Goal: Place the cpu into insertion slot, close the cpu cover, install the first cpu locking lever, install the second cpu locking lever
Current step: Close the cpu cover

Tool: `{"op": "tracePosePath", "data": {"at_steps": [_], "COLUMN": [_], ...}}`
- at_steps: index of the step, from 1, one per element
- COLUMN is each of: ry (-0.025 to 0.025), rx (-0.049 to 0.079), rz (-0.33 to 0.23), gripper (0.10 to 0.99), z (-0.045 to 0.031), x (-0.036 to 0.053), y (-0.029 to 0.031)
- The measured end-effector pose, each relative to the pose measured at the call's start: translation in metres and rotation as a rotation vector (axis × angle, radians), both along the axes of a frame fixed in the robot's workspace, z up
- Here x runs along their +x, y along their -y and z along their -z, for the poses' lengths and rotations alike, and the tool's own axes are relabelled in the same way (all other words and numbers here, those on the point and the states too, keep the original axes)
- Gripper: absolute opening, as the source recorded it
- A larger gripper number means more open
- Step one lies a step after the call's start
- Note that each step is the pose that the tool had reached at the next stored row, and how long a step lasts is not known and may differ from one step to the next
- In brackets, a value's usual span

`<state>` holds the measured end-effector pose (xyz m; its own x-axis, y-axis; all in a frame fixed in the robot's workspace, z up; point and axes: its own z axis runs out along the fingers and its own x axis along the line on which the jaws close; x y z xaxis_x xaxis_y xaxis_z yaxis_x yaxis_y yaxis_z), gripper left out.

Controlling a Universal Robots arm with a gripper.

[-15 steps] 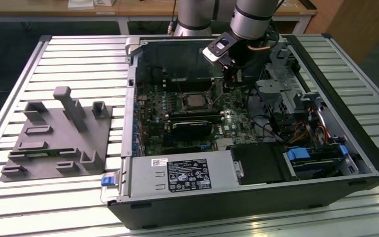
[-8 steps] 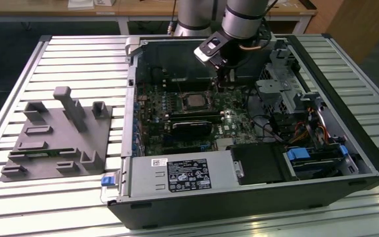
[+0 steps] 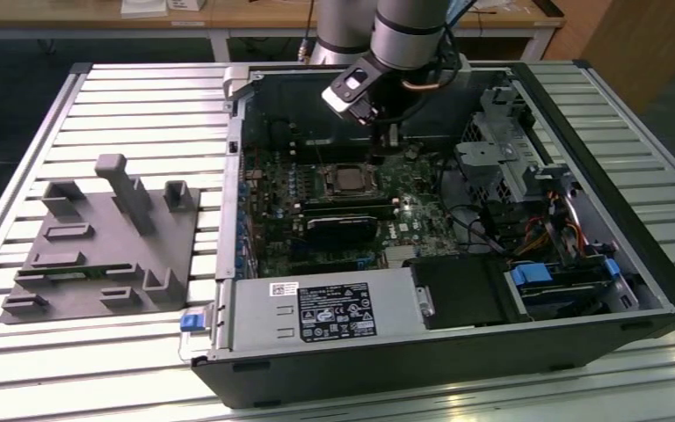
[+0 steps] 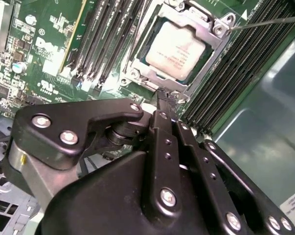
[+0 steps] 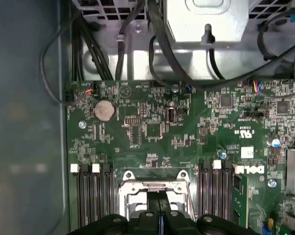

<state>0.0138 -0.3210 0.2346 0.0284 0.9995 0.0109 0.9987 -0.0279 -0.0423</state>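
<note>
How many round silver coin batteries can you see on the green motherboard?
1. The round silver coin battery sits on the green motherboard near its edge in the first wrist view; the black gripper may hide more.

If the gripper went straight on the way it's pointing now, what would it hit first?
Probably the near rim of the cpu cover, which frames the cpu: in the second wrist view the gripper aims at that edge. Depth is unclear, so it might land on the motherboard just beside it.
</note>
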Motion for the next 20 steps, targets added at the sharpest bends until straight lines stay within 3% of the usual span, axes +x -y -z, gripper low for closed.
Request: {"op": "tracePosePath", "data": {"at_steps": [3, 6, 9, 20], "ry": [0.0229, 0.0358, 0.0399, 0.0437], "rx": [0.003, 0.006, 0.006, 0.009], "rz": [0.0, -0.001, -0.001, -0.004], "gripper": [0.106, 0.106, 0.106, 0.106], "z": [0.0009, 0.0025, 0.0042, 0.0134], "x": [-0.006, -0.0118, -0.0199, -0.0493], "y": [0.0, 0.0002, 0.0006, 0.0018]}}
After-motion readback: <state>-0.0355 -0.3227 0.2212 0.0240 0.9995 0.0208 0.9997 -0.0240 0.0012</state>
